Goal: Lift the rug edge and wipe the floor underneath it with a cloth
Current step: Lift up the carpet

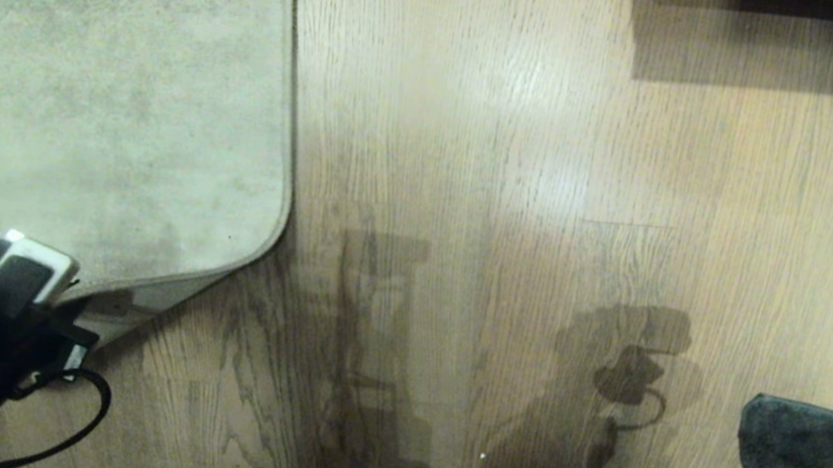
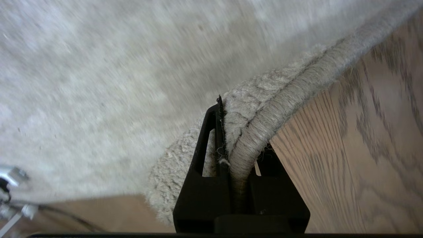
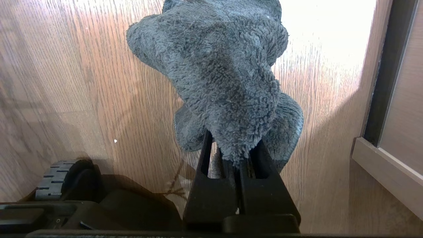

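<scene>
Left gripper (image 2: 239,158) is clamped on the rug (image 2: 132,82) at its bound corner edge, the pile spreading beyond its jaws. Rug appears limp and broad; likely to sag. Right gripper (image 3: 236,155) is pinched on the soft, light cloth (image 3: 224,76), which hangs above the floor (image 3: 82,82).

No legible text, label, brand, number or sign found on any surface; nothing readable in any view.

Wood-grain plank floor (image 1: 559,164), slight sheen, bright glare patch mid-frame. Dark furniture base (image 1: 800,44) at far edge casts shadow. Pale skirting board (image 3: 386,175) along one side.
</scene>
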You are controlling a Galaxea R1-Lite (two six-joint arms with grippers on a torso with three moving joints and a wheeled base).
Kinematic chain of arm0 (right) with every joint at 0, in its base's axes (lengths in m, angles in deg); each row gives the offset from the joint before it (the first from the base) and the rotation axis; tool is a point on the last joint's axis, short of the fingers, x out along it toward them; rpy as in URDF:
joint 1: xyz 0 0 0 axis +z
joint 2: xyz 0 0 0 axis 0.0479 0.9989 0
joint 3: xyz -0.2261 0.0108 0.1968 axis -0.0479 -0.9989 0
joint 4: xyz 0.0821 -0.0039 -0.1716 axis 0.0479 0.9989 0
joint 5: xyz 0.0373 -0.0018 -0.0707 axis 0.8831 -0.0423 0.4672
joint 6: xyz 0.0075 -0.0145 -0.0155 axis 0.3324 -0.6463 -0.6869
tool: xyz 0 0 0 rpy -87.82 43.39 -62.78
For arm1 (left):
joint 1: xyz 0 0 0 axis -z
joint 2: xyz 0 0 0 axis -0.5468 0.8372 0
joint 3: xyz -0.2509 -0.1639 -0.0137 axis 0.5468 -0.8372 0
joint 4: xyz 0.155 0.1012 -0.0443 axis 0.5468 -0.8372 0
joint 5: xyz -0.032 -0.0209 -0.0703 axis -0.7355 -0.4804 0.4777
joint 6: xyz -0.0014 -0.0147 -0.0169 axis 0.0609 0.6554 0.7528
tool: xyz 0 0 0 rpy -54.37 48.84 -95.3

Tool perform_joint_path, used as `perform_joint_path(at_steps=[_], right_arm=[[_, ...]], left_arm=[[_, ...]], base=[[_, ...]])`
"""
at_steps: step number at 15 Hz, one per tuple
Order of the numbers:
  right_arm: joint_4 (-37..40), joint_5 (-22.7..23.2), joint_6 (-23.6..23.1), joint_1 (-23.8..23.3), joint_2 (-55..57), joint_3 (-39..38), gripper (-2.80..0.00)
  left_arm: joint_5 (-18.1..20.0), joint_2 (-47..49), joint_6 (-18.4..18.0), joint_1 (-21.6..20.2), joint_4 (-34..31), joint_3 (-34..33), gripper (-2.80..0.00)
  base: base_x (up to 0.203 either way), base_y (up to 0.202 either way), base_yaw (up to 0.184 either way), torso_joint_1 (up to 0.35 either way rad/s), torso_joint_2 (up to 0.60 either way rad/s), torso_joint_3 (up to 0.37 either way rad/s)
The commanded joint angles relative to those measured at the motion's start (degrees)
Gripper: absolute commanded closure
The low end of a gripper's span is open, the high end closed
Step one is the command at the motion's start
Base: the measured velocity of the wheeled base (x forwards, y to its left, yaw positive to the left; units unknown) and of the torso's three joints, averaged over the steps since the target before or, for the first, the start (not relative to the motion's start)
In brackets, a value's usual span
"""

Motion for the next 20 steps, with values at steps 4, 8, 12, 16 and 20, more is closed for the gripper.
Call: perform_joint_path(at_steps=[4,8,12,16,20], right_arm=[[0.0,0.0,0.0,0.0,0.1,0.0,0.00],[0.0,0.0,0.0,0.0,0.1,0.0,0.00],[0.0,0.0,0.0,0.0,0.1,0.0,0.00],[0.0,0.0,0.0,0.0,0.1,0.0,0.00],[0.0,0.0,0.0,0.0,0.1,0.0,0.00]], left_arm=[[9.8,-5.1,0.4,-8.6,2.8,3.9,0.00],[10.1,-8.6,3.1,-10.6,2.8,4.1,0.00],[10.9,-10.5,3.5,-10.9,1.7,4.2,0.00],[15.7,-15.9,4.9,-11.4,-13.0,5.8,0.00],[27.7,-20.8,5.5,-16.4,-34.3,14.4,0.00]], base=[[0.000,0.000,0.000,0.000,0.00,0.000],[0.000,0.000,0.000,0.000,0.00,0.000],[0.000,0.000,0.000,0.000,0.00,0.000],[0.000,0.000,0.000,0.000,0.00,0.000],[0.000,0.000,0.000,0.000,0.00,0.000]])
